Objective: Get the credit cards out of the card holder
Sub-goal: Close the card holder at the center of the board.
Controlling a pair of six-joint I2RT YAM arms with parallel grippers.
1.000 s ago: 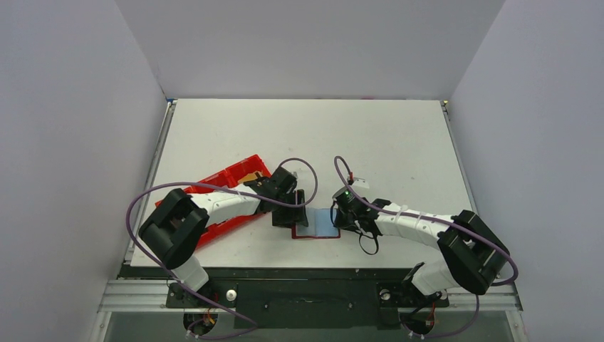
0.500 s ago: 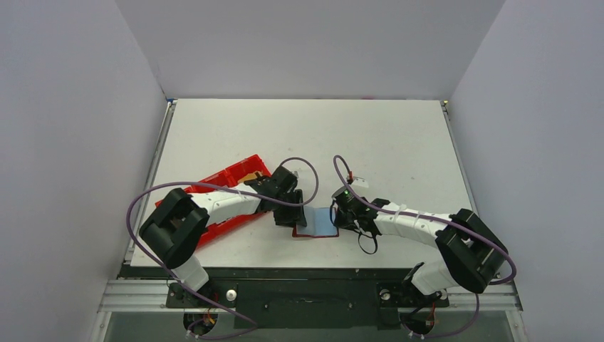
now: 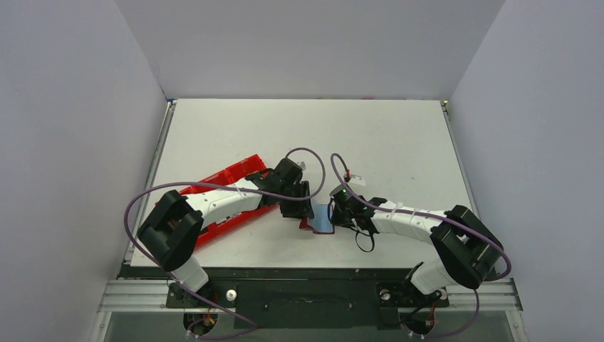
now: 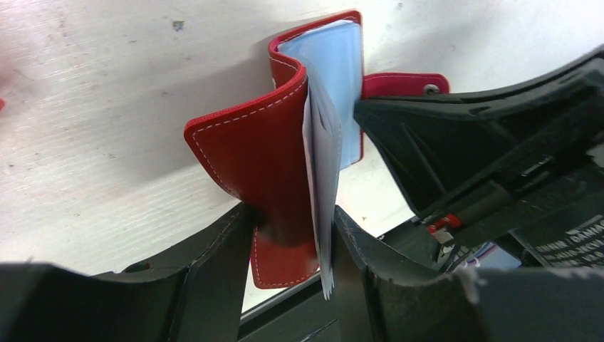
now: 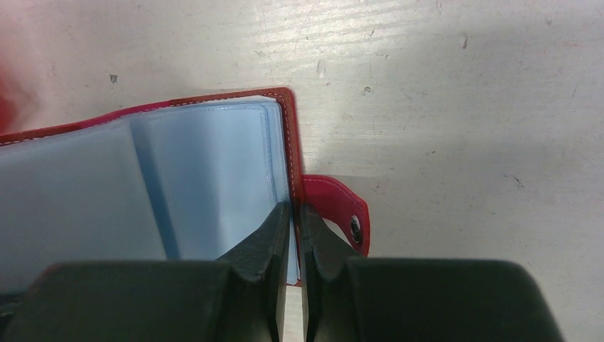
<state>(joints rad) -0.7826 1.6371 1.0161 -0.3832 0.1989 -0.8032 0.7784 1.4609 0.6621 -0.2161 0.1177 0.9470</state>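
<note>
Moved since the earlier frame: left claw (image 3: 298, 208) has shifted rightward with its arm, and the left cover of the card holder (image 3: 318, 222), formerly flat and open, now stands curled up off the desk (image 3: 370, 135), leaving a narrower band of blue showing from above. Item, nearest: two arm bases at the near desk edge, both arms reaching inward to meet near the middle. Item: left claw (image 4: 292, 229), narrowed onto the raised dark-red cover (image 4: 256, 149), one finger against the leather, the other against a pale plastic sleeve leaf (image 4: 322, 178) hanging beside it; the cover bends in an arch between the grip and the desk. Item: right claw (image 5: 294, 214), fingers drawn almost together with only a sliver between, tips set at the right edge of the card holder (image 5: 71, 192), just beside the red strap tab (image 5: 338, 214) with its snap; they pinch that edge. Item: grey-blue pockets (image 5: 206, 178), right half lying flat on the desk; any credit cards inside cannot be made out. Item, farther left: bright-red plastic tray (image 3: 235, 173), angled, largely under the left arm. Item, beyond: bare white desk running to the back wall.
</note>
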